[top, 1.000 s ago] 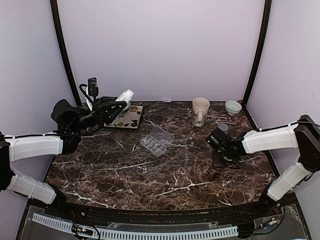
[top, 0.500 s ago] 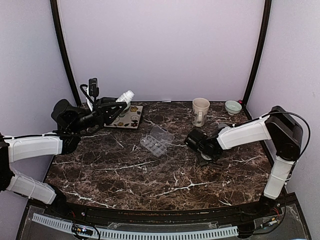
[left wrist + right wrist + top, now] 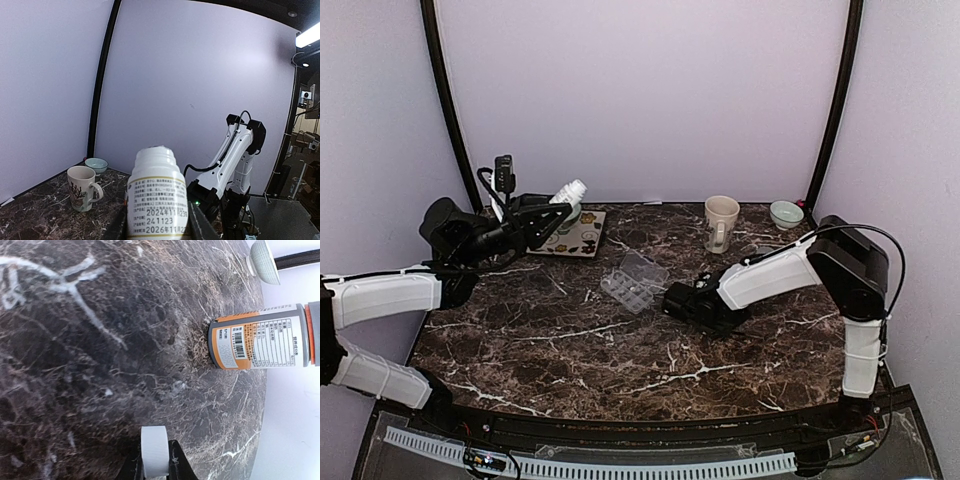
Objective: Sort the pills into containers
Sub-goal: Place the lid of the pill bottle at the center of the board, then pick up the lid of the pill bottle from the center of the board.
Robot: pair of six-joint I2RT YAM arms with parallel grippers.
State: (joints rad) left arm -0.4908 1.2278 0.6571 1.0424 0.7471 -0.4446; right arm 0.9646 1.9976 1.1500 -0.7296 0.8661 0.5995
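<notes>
The pill organizer [image 3: 633, 280] lies flat near the middle of the dark marbled worktop [image 3: 620, 350]. It sits at an angle, and its clear lid looks folded open toward the back. Whether any cell has pills in it is too small to tell from here.

Well to the left of the organizer and further back, the left arm is raised off the worktop. The left fingers [image 3: 119, 229] are closed on the sides of a white bottle [image 3: 157, 200], one on each side of the printed label. From above, the bottle tilts with its top pointing up and toward the organizer's side of the worktop. Under it, behind and to the left of the organizer, is a patterned mat [image 3: 578, 236].

The right arm reaches in low from the right, and its wrist ends just beside the organizer's right edge, not touching it. The right fingers [image 3: 176, 464] are set narrow and pinch a small smooth white oblong piece between them, close above the stone.

Further right of the organizer, an orange bottle [image 3: 255, 344] with a white label stands upright on the worktop, apart from everything else. A cream mug [image 3: 721, 222] stands behind and to the right of the organizer. A small pale bowl [image 3: 786, 214] sits further right again, near the back corner.
</notes>
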